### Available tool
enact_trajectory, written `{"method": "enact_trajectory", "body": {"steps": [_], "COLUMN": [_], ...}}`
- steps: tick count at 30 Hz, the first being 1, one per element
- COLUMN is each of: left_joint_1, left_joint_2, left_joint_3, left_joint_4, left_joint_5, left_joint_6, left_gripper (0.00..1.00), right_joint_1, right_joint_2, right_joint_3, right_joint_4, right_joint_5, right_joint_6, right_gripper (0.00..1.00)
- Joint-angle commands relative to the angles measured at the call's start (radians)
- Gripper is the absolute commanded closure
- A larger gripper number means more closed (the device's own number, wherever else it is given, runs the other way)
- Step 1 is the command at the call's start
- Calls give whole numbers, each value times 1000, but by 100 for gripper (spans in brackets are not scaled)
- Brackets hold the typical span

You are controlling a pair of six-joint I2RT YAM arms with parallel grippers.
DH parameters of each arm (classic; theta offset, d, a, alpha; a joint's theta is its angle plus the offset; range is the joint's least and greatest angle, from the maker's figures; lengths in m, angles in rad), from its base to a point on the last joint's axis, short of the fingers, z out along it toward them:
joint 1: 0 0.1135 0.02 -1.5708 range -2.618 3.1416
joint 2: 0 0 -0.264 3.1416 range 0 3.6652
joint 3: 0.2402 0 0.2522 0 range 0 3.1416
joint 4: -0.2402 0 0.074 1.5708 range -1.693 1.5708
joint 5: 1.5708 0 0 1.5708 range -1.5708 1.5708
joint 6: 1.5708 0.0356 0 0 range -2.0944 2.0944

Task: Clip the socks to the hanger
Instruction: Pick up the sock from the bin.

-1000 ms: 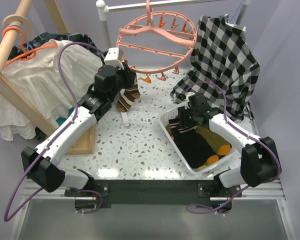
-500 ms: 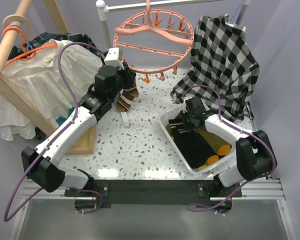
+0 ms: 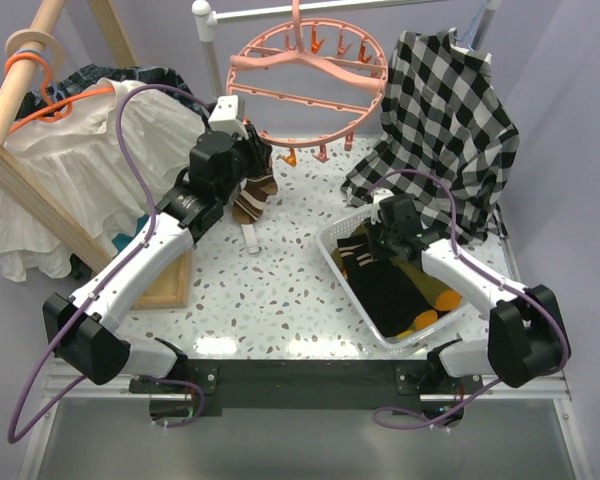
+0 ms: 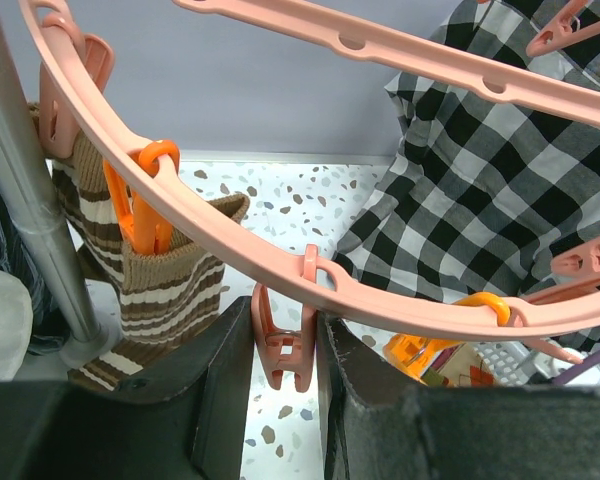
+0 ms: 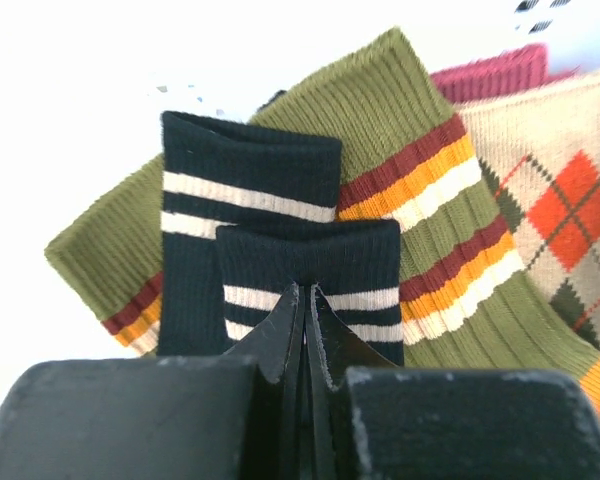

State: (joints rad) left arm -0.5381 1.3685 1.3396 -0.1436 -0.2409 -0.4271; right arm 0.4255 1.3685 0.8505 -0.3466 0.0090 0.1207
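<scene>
The salmon-pink round hanger hangs at the back, its rim crossing the left wrist view. My left gripper is shut on one dangling pink clip, a finger pressing each side. A brown striped sock hangs beside it from an orange clip. My right gripper reaches into the white basket, shut on the cuff of a black white-striped sock. Under it lie another black sock and an olive striped sock.
A black-and-white checked shirt drapes at the back right, behind the basket. A white blouse on an orange coat hanger hangs from a wooden rack at left. A white pole stands beside the ring. An argyle sock lies in the basket.
My right gripper has closed onto the black sock's cuff in the basket, and its arm shifted slightly. The hanger swung a little to the left. The left arm held still.
</scene>
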Motion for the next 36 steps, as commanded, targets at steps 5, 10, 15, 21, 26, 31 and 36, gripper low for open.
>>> {"method": "enact_trajectory", "body": {"steps": [5, 10, 15, 21, 26, 31, 36], "left_joint_1": [-2, -3, -2, -2, -3, -3, -2], "left_joint_2": [-32, -34, -36, -42, -43, -43, -43], "left_joint_3": [33, 36, 43, 47, 49, 56, 64], "left_joint_4": [7, 9, 9, 6, 13, 16, 16], "left_joint_5": [-8, -1, 5, 17, 40, 51, 55], "left_joint_6": [-6, -7, -7, -18, -35, -44, -48], "left_gripper": [100, 100, 100, 100, 100, 100, 100], "right_joint_1": [16, 18, 18, 19, 19, 19, 19], "right_joint_2": [-94, -195, -259, -290, -292, -273, -237], "right_joint_3": [28, 7, 7, 25, 59, 137, 194], "right_joint_4": [55, 142, 231, 325, 455, 494, 622], "right_joint_5": [-105, -275, -372, -489, -557, -609, -676], "right_joint_6": [-49, -64, -81, -64, -6, 2, 72], "right_gripper": [100, 100, 100, 100, 100, 100, 100]}}
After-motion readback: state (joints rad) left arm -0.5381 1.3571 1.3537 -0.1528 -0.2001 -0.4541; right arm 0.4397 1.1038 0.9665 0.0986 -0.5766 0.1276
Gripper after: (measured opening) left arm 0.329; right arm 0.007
